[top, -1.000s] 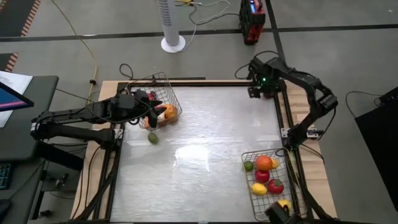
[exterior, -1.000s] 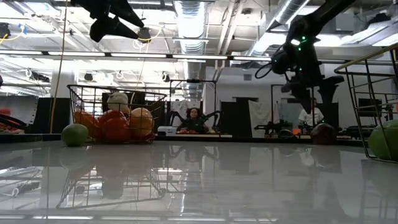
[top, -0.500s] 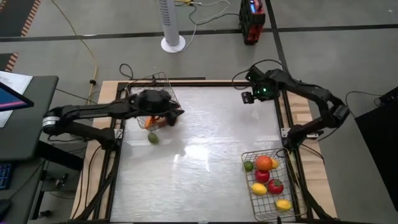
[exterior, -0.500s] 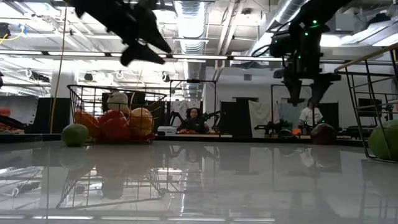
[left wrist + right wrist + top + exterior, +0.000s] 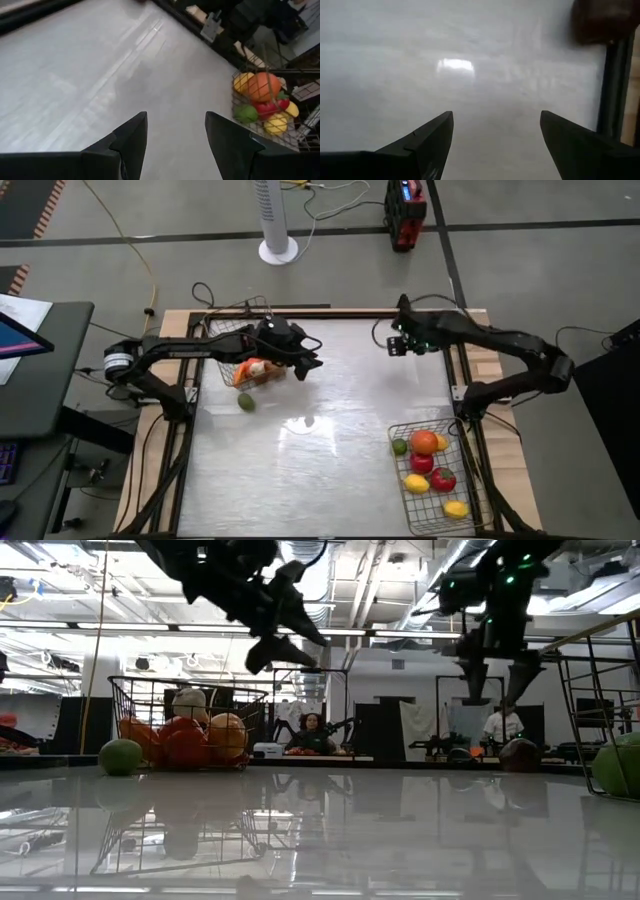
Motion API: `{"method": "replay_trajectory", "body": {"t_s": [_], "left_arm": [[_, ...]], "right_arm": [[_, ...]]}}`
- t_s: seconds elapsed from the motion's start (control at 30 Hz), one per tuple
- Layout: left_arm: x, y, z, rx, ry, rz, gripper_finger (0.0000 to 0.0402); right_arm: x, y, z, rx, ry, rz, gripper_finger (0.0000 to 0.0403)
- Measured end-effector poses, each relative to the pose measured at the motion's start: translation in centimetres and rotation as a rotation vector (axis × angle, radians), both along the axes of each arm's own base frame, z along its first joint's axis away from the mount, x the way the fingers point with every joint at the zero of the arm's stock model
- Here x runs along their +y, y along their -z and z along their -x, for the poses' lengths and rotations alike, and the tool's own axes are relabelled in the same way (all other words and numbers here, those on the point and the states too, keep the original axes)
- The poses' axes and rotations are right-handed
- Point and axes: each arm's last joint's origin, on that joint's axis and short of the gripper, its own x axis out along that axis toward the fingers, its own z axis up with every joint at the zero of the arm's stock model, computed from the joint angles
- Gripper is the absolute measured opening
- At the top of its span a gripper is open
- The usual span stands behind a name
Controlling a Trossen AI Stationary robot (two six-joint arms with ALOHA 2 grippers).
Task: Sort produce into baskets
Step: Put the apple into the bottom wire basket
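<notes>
The left wire basket (image 5: pixel 268 320) stands at the table's far left and holds an orange, red pieces and a white garlic (image 5: pixel 190 700). A green lime (image 5: pixel 246 402) lies on the table just in front of it. The right wire basket (image 5: pixel 400 480) stands at the near right and holds a lime, an orange, tomatoes and lemons. My left gripper (image 5: pixel 312 363) hangs open and empty above the table, right of the left basket. My right gripper (image 5: pixel 392 345) hangs open and empty above the far right of the table (image 5: pixel 495 75).
A dark brown round thing (image 5: pixel 520 754) lies near the far right corner beside the black frame rail (image 5: pixel 615 85). Bare tabletop (image 5: pixel 330 440) lies between the baskets. A person (image 5: pixel 312 730) sits in the room behind the table.
My left gripper has swung from over the left basket toward the table's right, out over the bare table, still open. My right gripper has gone a little toward the table's left and near edge, still open. No produce has moved.
</notes>
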Motion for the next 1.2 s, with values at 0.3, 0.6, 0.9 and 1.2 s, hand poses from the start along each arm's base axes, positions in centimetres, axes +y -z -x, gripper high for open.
{"method": "replay_trajectory", "body": {"t_s": [0.3, 0.6, 0.9, 1.2], "left_arm": [[-0.1, -0.9, -0.4, -0.030, 0.013, -0.013, 0.0187], [-1.1, -2.7, 0.7, -0.055, 0.029, -0.030, 0.0187], [-1.5, -4.2, 2.8, -0.009, -0.054, -0.064, 0.0187], [-1.6, -5.2, 3.9, -0.014, -0.111, -0.103, 0.0187]], "right_arm": [[1.4, 3.2, -0.9, -0.090, -0.003, 0.349, 0.0324], [-2.7, 6.7, -2.2, -0.074, -0.087, 0.358, 0.0324], [-7.0, 8.4, -2.0, -0.109, -0.101, 0.376, 0.0324], [-10.2, 8.2, -0.2, -0.165, -0.044, 0.429, 0.0324]]}}
